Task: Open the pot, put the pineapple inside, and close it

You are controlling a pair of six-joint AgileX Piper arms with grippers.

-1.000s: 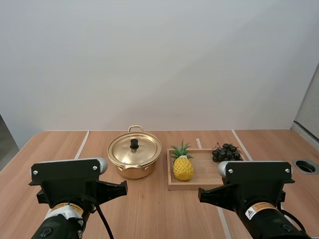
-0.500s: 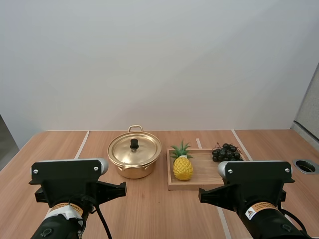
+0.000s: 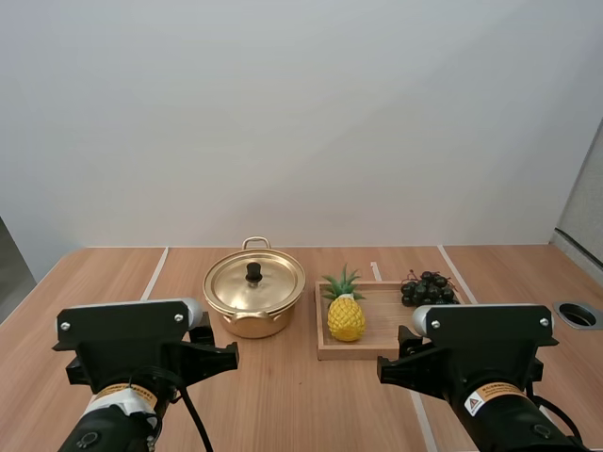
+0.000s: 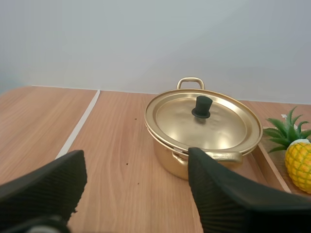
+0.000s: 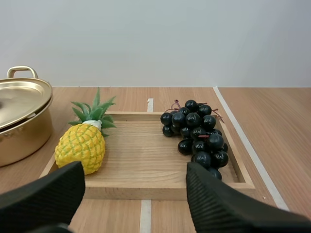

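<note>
The left end effector [image 4: 136, 162] is released: its two black ribbed fingers [image 4: 53, 182] stand wide apart with nothing between them, held low over the tabletop [image 4: 112, 141] and pointed just left of the pot [image 4: 167, 155] from its near side. The right end effector [image 5: 135, 170] is likewise released, its fingers spread and empty, and it faces the wooden tray [image 5: 141, 155] that lies just to the right of the pot. Behind them, the left arm [image 3: 141, 353] and the right arm [image 3: 480, 353] reach forward side by side, roughly level. Their wrists sit on the near side of the pot and well apart from it, the left one slightly to the pot's left and the right one well to its right. The golden pot stands upright on the tabletop with its lid [image 4: 209, 128] seated flat on the rim and the black knob [image 4: 201, 107] at the lid's centre. The pineapple [image 5: 81, 148] lies on the tray at the end nearest the pot, just beside the pot's right wall, with its green crown pointing away from the arms. A bunch of dark grapes [image 5: 197, 131] rests at the tray's far end from the pot, well apart from the pineapple.
</note>
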